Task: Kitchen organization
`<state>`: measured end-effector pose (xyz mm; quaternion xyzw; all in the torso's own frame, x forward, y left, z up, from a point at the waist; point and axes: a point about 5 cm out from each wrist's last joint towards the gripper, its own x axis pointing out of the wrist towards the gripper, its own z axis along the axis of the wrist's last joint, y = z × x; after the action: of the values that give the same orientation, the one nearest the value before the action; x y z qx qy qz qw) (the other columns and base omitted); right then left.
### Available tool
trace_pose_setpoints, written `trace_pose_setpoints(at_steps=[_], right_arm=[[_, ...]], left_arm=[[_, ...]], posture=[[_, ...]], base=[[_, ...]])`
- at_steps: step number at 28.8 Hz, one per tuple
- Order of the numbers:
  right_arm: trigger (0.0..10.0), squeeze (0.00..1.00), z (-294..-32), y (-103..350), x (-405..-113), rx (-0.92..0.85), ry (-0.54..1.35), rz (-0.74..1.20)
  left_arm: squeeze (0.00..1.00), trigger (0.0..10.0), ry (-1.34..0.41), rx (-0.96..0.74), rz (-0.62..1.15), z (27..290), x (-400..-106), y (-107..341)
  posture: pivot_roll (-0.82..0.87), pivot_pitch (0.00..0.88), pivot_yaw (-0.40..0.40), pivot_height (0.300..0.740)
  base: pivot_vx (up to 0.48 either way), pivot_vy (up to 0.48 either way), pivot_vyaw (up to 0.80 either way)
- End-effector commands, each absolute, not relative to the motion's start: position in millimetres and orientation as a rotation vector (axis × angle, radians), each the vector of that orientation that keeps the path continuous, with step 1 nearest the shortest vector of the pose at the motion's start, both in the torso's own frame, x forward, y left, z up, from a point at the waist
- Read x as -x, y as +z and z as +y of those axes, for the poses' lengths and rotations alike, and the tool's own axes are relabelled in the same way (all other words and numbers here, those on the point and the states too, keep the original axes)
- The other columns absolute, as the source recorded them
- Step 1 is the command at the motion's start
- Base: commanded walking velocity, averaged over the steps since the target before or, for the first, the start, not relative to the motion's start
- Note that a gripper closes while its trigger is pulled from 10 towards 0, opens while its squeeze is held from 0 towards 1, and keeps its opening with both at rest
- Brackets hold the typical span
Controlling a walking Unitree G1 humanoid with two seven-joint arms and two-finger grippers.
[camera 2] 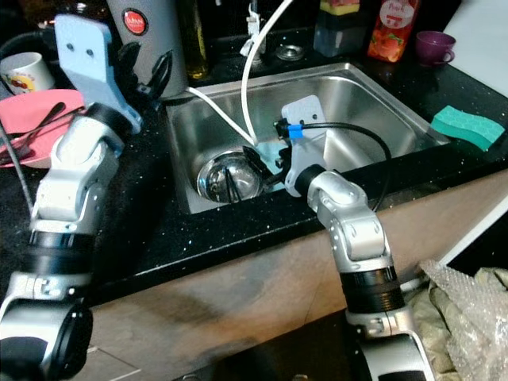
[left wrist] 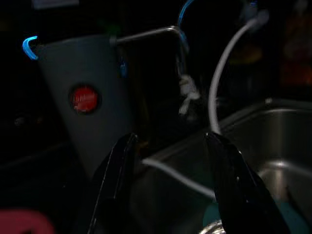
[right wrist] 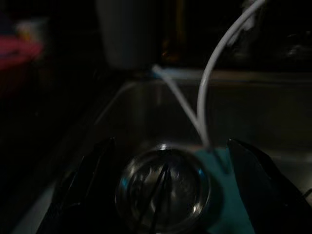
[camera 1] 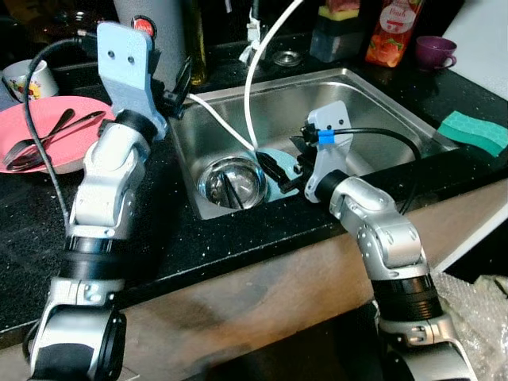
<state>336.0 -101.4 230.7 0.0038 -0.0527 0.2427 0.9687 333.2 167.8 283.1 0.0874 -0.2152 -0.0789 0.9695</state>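
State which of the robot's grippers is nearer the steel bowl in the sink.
Right. The right gripper is held open above the sink, close to the steel bowl. The left gripper is open high over the counter by the sink's left side, well away from the bowl.

- sink (camera 1: 381, 103): brushed stainless steel, satin sheen, smooth walls
- round bowl (camera 1: 232, 181) in the sink: polished metal, mirror-like, reflective
- countertop (camera 1: 175, 238): black stone look, glossy, fine pale speckles
- counter front edge (camera 1: 317, 270): light wood look, matt
- pink plate (camera 1: 67, 119): smooth, glossy, looks plastic or glazed
- utensils (camera 1: 48, 139) on the plate: shiny metal
- green sponge (camera 1: 474, 131): matt, porous, soft foam
- white hose (camera 1: 262, 55): smooth plastic, slight gloss
- grey canister (camera 2: 147, 36): matt smooth body, red glossy badge
- purple cup (camera 1: 435, 51): glossy, glazed look
- left gripper (camera 1: 178, 87), right gripper (camera 1: 278, 171): black fingers, smooth plastic; pale blue matt plastic mounts
- arm shells: silver, satin metallic finish
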Motion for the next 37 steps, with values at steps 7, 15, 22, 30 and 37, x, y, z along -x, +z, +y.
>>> trace_pose_setpoints(at_steps=[7, 15, 22, 30, 37], right_arm=[[10.0, 0.0, -118, 233, -329, -0.056, 0.299, -0.203], [10.0, 0.0, -125, 219, -324, -0.038, 0.26, -0.149], [10.0, 0.0, -122, 212, -322, -0.045, 0.263, -0.108], [10.0, 0.0, -126, 213, -325, 0.054, 0.292, -0.121], [10.0, 0.0, -131, 212, -327, 0.083, 0.284, -0.113]], left_arm=[[0.0, 10.0, -0.151, -0.098, -0.461, 161, -297, 265], [0.0, 10.0, -0.093, -0.115, -0.401, 168, -287, 245], [0.0, 10.0, -0.074, -0.155, -0.348, 168, -282, 234], [0.0, 10.0, -0.185, -0.041, -0.23, 160, -275, 206], [0.0, 10.0, -0.166, -0.074, -0.211, 161, -275, 206]], posture=[[0.03, 0.045, 0.012, 0.74], [0.01, 0.044, 0.008, 0.74], [0.01, 0.042, 0.008, 0.74], [0.01, 0.066, 0.007, 0.74], [0.02, 0.08, 0.01, 0.74]], base=[[0.0, 0.0, 0.0], [0.0, 0.0, 0.0], [0.0, 0.0, 0.0], [0.0, 0.0, 0.0], [0.0, 0.0, 0.0]])
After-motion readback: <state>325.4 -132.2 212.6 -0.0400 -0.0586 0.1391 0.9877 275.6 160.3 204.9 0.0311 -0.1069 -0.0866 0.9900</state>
